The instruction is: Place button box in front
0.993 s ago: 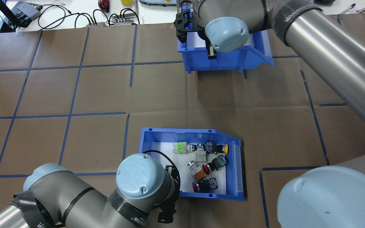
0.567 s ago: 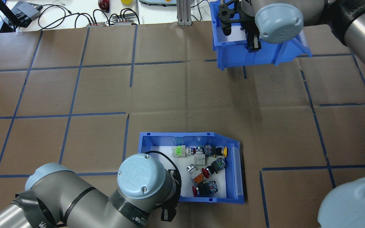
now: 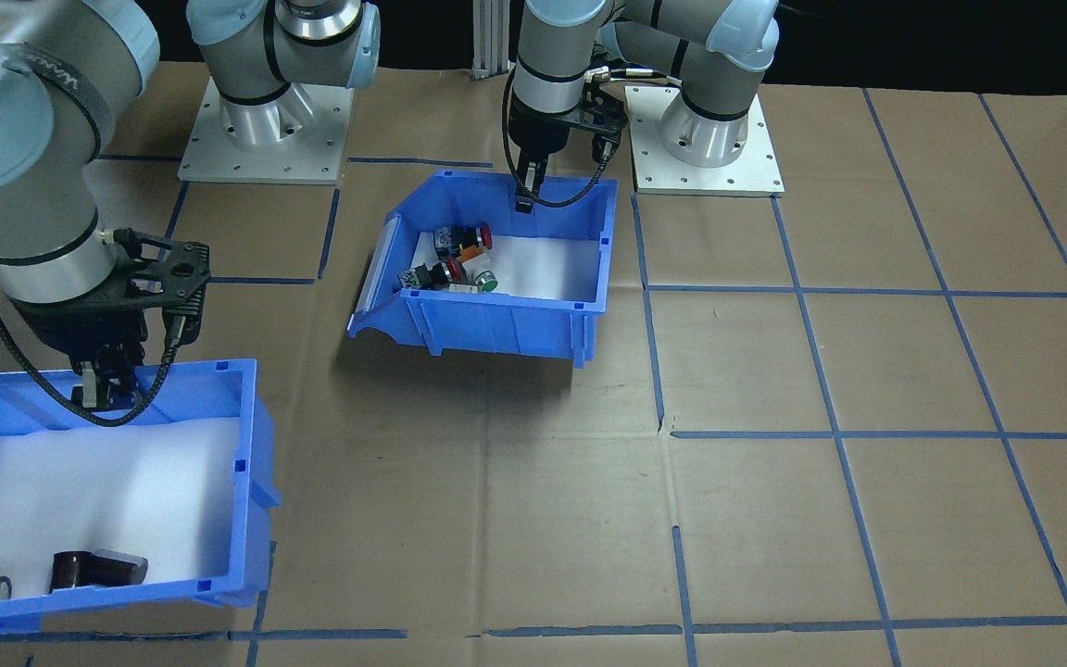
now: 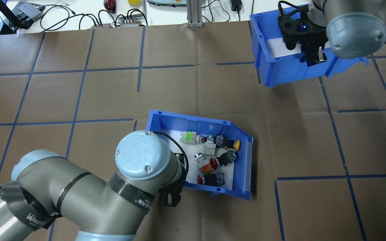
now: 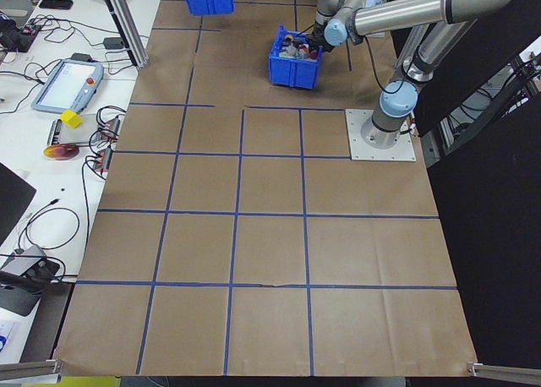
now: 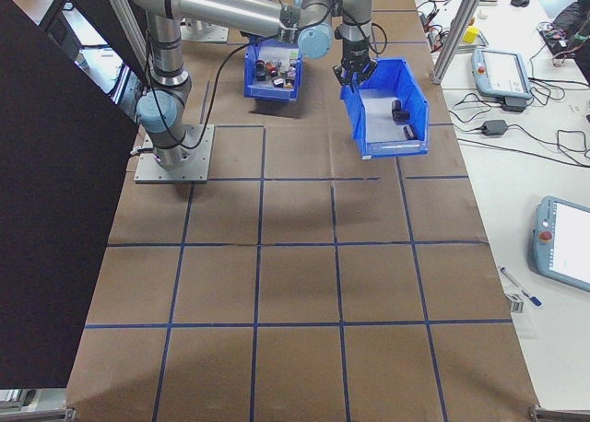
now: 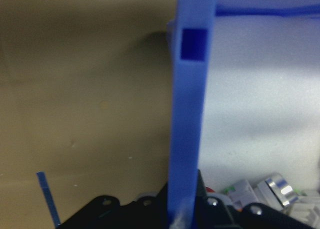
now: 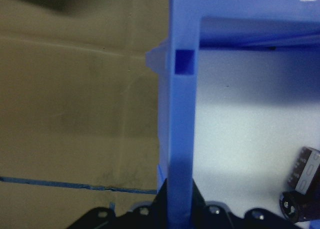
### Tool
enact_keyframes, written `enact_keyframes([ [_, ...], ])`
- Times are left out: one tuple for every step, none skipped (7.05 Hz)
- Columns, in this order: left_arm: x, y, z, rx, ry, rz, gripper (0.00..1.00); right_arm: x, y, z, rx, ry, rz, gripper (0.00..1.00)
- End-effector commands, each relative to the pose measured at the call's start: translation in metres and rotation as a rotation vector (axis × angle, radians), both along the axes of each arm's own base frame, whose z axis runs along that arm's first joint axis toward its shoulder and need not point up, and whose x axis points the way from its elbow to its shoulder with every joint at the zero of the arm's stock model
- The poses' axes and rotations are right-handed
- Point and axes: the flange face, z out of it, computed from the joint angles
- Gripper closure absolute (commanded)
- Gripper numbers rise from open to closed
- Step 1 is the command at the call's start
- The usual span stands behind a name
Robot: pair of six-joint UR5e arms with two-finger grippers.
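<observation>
Button box holding colourful switches, left tool clamping its wall

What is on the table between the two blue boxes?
Nothing: in the overhead view only brown paper with blue tape lines separates the button box and the other blue bin.

Brown paper-covered table gridded with blue tape; white bench alongside carries cables, teach pendants; black panel opposite.
</observation>
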Motion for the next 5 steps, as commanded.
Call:
enact_keyframes([
  [0.008,-0.082,0.034,-0.021,0.003,0.055,1.00,-0.042,0.038,-0.011,0.033,-0.027,0.010,0.89],
  [0.001,-0.120,0.031,-0.022,0.008,0.071,1.00,-0.053,0.054,-0.017,0.046,-0.038,0.002,0.89],
  [-0.011,-0.154,0.032,-0.031,0.012,0.075,1.00,-0.058,0.068,-0.024,0.058,-0.053,-0.011,0.89],
  [-0.019,-0.197,0.028,-0.033,0.027,0.102,1.00,-0.059,0.078,-0.027,0.048,-0.051,-0.016,0.89],
  [-0.014,-0.231,0.022,-0.014,0.076,0.136,1.00,-0.058,0.085,-0.033,0.036,-0.046,-0.016,0.89],
])
